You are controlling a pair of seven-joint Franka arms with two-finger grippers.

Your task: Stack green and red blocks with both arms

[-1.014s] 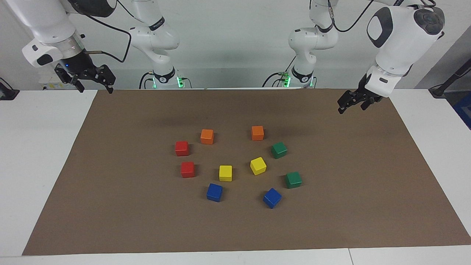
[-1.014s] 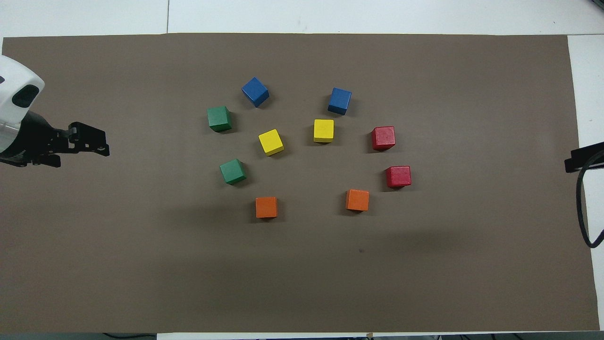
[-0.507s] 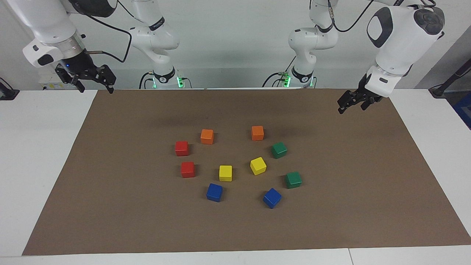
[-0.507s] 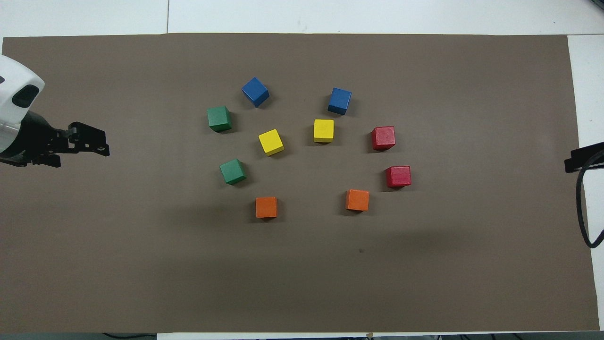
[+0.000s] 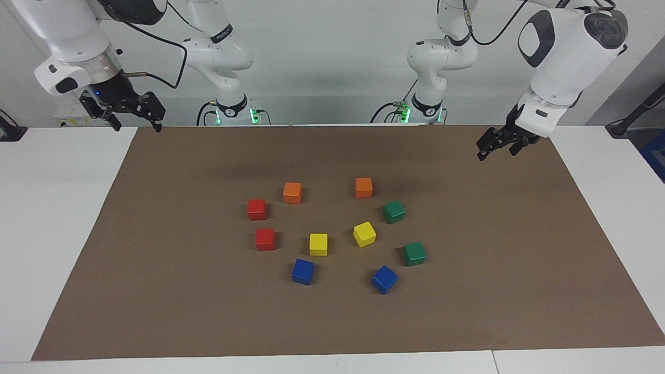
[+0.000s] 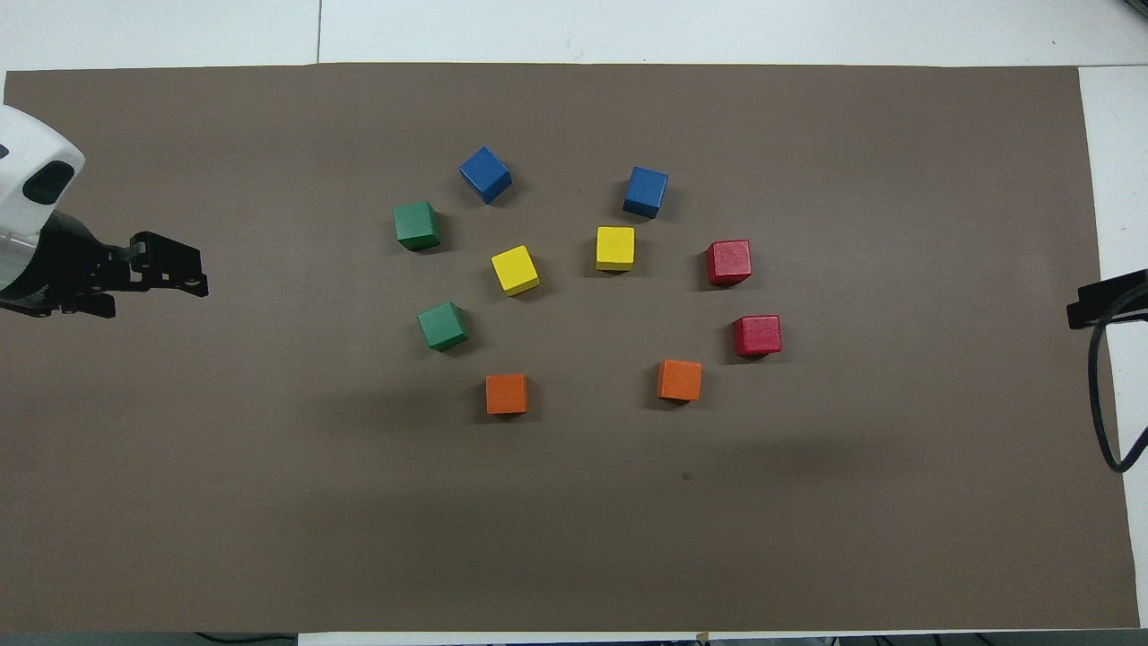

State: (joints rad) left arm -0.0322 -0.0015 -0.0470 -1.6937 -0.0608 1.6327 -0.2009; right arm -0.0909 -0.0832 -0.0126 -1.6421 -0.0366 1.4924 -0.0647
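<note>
Green blocks and red blocks lie singly on the brown mat (image 5: 156,291), none stacked, as part of a loose ring of ten cubes near the middle of the table (image 5: 47,218).

Green blocks: one (image 5: 394,212) (image 6: 442,326) sits nearer the robots, the other (image 5: 414,254) (image 6: 417,225) farther from them; both are on the ring's side toward the left arm's end of the table, apart from each other.

Red blocks: one (image 5: 256,209) (image 6: 757,336) nearer the robots, the other (image 5: 265,239) (image 6: 728,262) farther; both are on the ring's side toward the right arm's end, close together but not touching.

Other cubes: two orange blocks (image 5: 292,192) (image 5: 363,187) form the part of the ring nearest the robots; two yellow blocks (image 5: 318,244) (image 5: 364,234) sit inside it, between the reds and the greens; two blue blocks (image 5: 303,271) (image 5: 384,279) lie farthest from the robots.

Left gripper (image 5: 497,143) (image 6: 170,274): raised in the air over the mat close to its edge at the left arm's end, well apart from every cube, holding nothing; whether its fingers are parted I cannot tell.

Right gripper (image 5: 136,115) (image 6: 1096,303): raised over the mat's edge at the right arm's end, also well apart from the cubes, with nothing in it; its two fingers stand visibly spread.
</note>
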